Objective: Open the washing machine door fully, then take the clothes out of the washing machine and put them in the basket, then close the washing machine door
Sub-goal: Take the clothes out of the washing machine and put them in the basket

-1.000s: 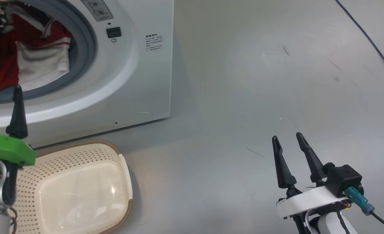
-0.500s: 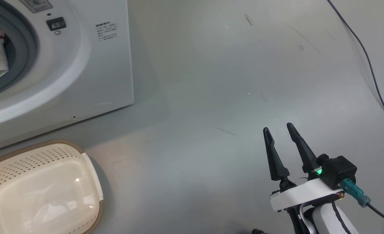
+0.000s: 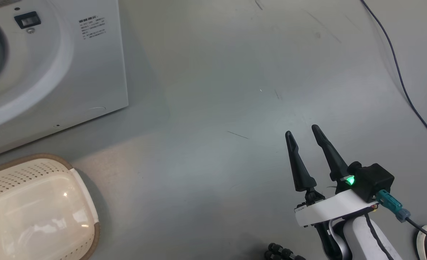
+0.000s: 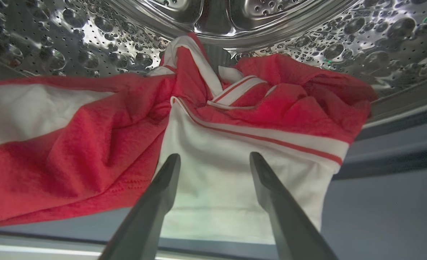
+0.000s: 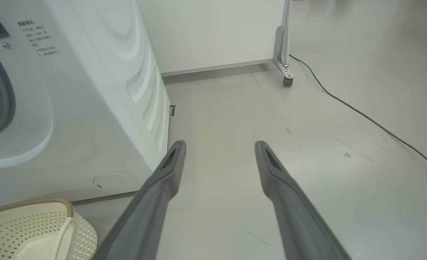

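Nearest, the right gripper (image 3: 301,130) hangs over the bare floor (image 3: 217,72) with its two dark fingers spread and nothing between them. The floor is smooth, pale grey and slightly glossy, marked by a few thin scuffs. A dark cable (image 3: 401,83) trails across it on the robot's right. At the lower left the basket (image 3: 25,159) stands on the floor just in front of the washing machine (image 3: 90,72), its cream inside bare. The machine's white front curves in to a grey seal (image 5: 4,104) round the opening. Inside, the left gripper (image 4: 214,155) has its fingers apart over a white panel of the clothes (image 4: 90,137). Whether they touch it cannot be told. The red and white clothes lie heaped low in the steel drum (image 4: 90,21), spilling toward the opening. Farthest back, a white panel (image 5: 213,32) stands on a small wheel (image 5: 287,81) behind the machine.
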